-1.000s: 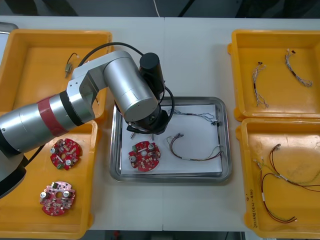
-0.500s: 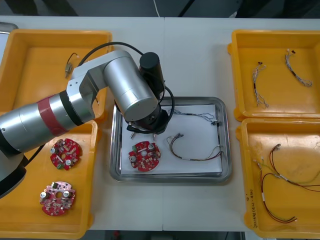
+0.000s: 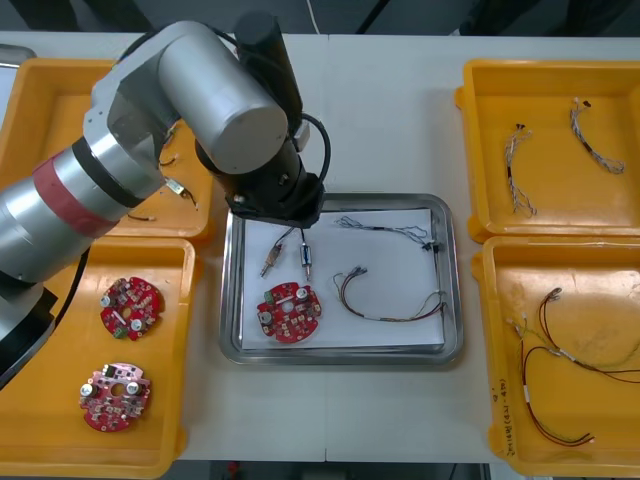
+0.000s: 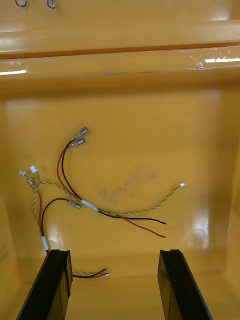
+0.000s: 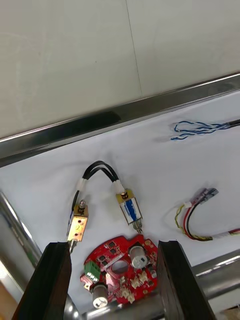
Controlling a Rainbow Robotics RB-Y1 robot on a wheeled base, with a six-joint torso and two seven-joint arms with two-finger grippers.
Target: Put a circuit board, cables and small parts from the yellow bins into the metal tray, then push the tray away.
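The metal tray [image 3: 452, 285], white inside, holds a red circuit board [image 3: 290, 311], a blue and white cable [image 3: 388, 231], a red and yellow cable [image 3: 388, 303] and small metal parts [image 3: 290, 252] joined by a black cable. My left arm [image 3: 225, 100] hangs over the tray's far left corner. Its gripper [image 5: 117, 285] is open and empty above the small metal parts [image 5: 102, 205], with the circuit board [image 5: 122, 267] between its fingers. My right gripper [image 4: 112, 285] hovers open over red, yellow and black cables [image 4: 75, 200] in a yellow bin [image 4: 120, 65].
The near left bin [image 3: 40, 440] holds two more circuit boards [image 3: 131, 306]. The far left bin [image 3: 40, 110] lies partly under the left arm. On the right, the far bin [image 3: 480, 150] and near bin [image 3: 495, 400] hold loose cables [image 3: 552, 352].
The left arm has risen and drawn back toward the tray's far left corner. The small metal parts it covered now lie uncovered in the tray beside the circuit board.
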